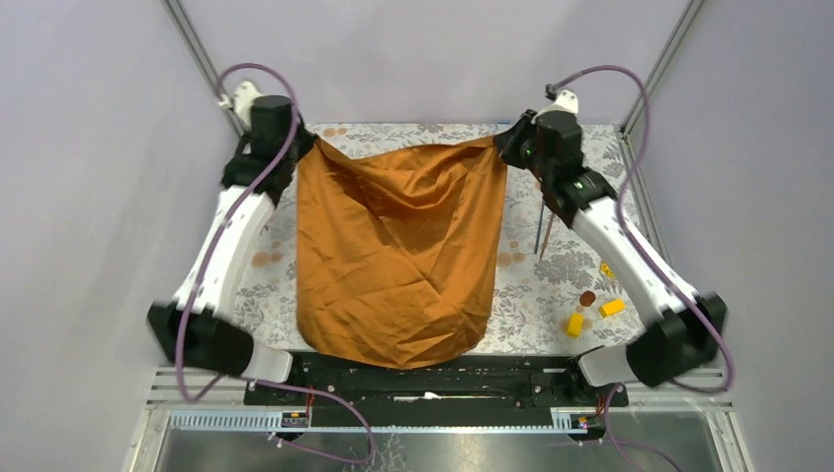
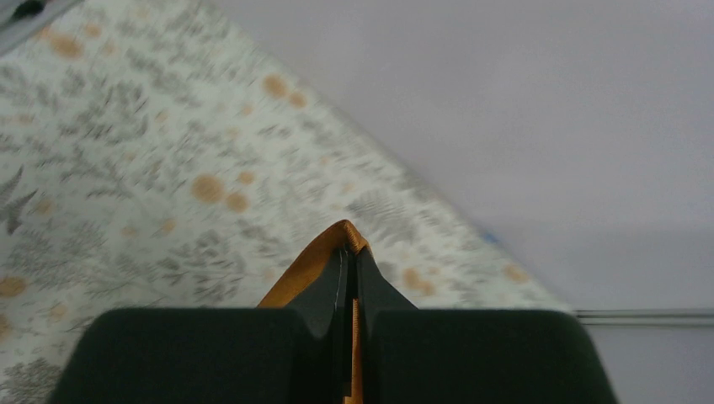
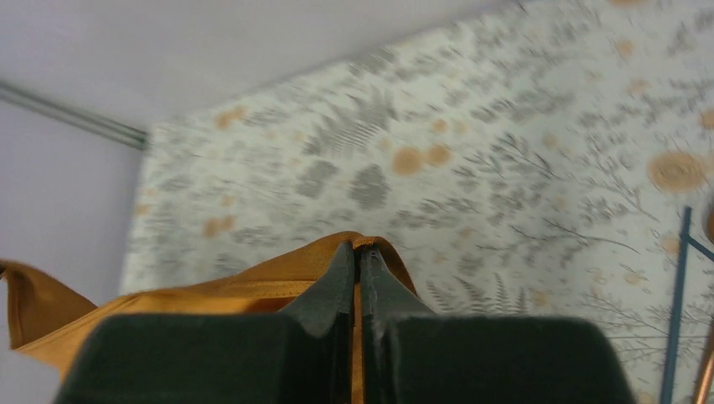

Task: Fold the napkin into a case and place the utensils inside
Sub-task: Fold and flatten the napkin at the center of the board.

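Observation:
The orange-brown napkin (image 1: 398, 251) hangs spread between my two arms, its top edge lifted and its lower edge down by the near table rim. My left gripper (image 1: 307, 149) is shut on the napkin's far left corner (image 2: 335, 250). At the far right corner (image 3: 290, 273), my right gripper (image 1: 502, 146) is shut on the cloth in the same way. In each wrist view the hem runs pinched between the black fingers, left gripper (image 2: 351, 261), right gripper (image 3: 357, 257). The utensils (image 1: 542, 231), slim dark sticks, lie on the table right of the napkin, under my right arm; they show as thin rods (image 3: 676, 311) in the right wrist view.
A floral tablecloth (image 1: 551, 275) covers the table. Small yellow blocks (image 1: 611, 308) and a little brown disc (image 1: 587, 297) lie at the right, near my right arm's base. Metal frame posts (image 1: 202, 59) and grey walls ring the workspace.

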Robot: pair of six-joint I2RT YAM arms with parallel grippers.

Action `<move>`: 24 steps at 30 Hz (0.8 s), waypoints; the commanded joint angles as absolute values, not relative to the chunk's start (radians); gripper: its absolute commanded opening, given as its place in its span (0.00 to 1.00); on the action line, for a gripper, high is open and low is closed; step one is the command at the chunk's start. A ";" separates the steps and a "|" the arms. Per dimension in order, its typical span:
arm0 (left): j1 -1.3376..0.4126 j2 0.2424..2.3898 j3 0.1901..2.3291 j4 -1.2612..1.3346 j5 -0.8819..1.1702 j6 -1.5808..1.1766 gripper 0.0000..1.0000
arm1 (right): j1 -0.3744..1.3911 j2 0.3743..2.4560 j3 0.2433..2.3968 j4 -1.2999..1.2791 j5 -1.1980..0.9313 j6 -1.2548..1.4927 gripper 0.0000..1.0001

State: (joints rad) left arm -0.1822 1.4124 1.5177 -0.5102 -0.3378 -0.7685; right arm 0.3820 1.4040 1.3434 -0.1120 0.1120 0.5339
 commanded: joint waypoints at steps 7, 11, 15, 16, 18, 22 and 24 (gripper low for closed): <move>-0.088 1.808 1.485 -0.118 -0.184 -0.636 0.00 | 0.236 1.965 1.551 0.123 -0.083 0.474 0.00; -0.054 1.922 1.515 -0.064 -0.085 -0.637 0.00 | 0.229 2.124 1.707 0.058 -0.171 0.474 0.00; -0.029 1.968 1.533 -0.072 -0.005 -0.643 0.00 | 0.225 2.203 1.794 -0.073 -0.243 0.500 0.00; -0.027 1.970 1.535 -0.102 0.007 -0.649 0.00 | 0.225 2.202 1.795 -0.095 -0.260 0.501 0.00; -0.022 1.962 1.527 -0.167 0.029 -0.671 0.00 | 0.225 2.184 1.786 -0.153 -0.280 0.501 0.00; -0.012 1.919 1.467 -0.285 0.047 -0.701 0.00 | 0.224 2.068 1.633 -0.198 -0.308 0.525 0.00; -0.006 1.890 1.422 -0.345 0.051 -0.699 0.00 | 0.224 2.001 1.545 -0.214 -0.309 0.531 0.00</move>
